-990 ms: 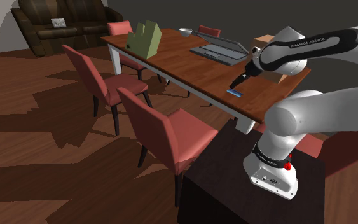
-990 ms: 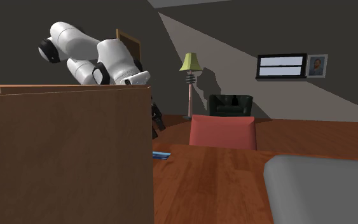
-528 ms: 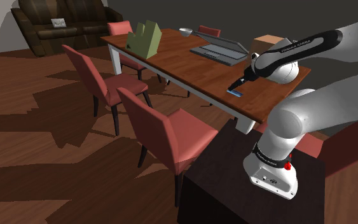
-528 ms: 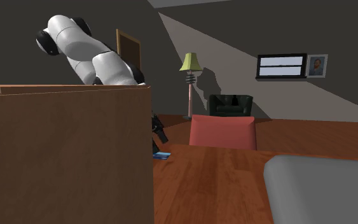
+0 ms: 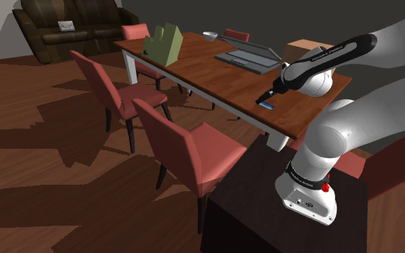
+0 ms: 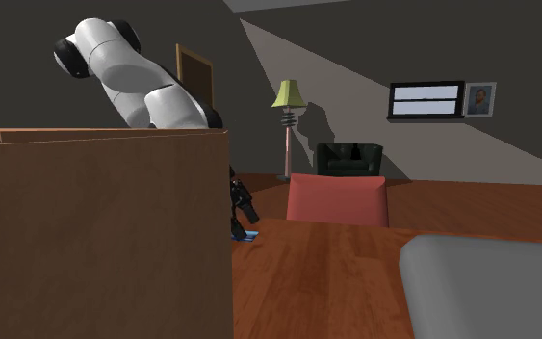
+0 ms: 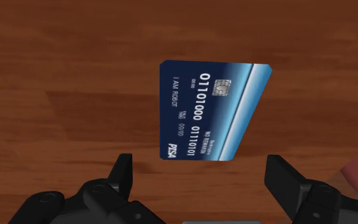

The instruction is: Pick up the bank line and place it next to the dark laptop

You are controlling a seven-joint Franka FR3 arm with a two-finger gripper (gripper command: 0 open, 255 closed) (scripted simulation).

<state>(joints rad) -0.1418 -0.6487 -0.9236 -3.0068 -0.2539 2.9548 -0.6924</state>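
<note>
A blue bank card point(image 7: 212, 111) lies flat on the brown wooden table point(image 7: 69, 76), just ahead of my open gripper point(image 7: 203, 175). The two black fingers point(image 7: 121, 173) stand wide apart and touch nothing. In the shoulder view the gripper point(image 5: 264, 98) hovers low over the card point(image 5: 267, 105) near the table's near corner. The dark laptop point(image 5: 247, 56) sits open farther along the table. In the second exterior view the gripper point(image 6: 238, 223) pokes out from behind a brown box just above the card point(image 6: 248, 234).
A green folded object point(image 5: 162, 43), a small bowl point(image 5: 209, 34) and a cardboard box point(image 5: 300, 50) also stand on the table. Red chairs point(image 5: 193, 147) line its side. The brown box point(image 6: 100, 231) hides most of the arm in the second exterior view.
The gripper has come down toward the card and now hangs just above it. The card has not moved.
</note>
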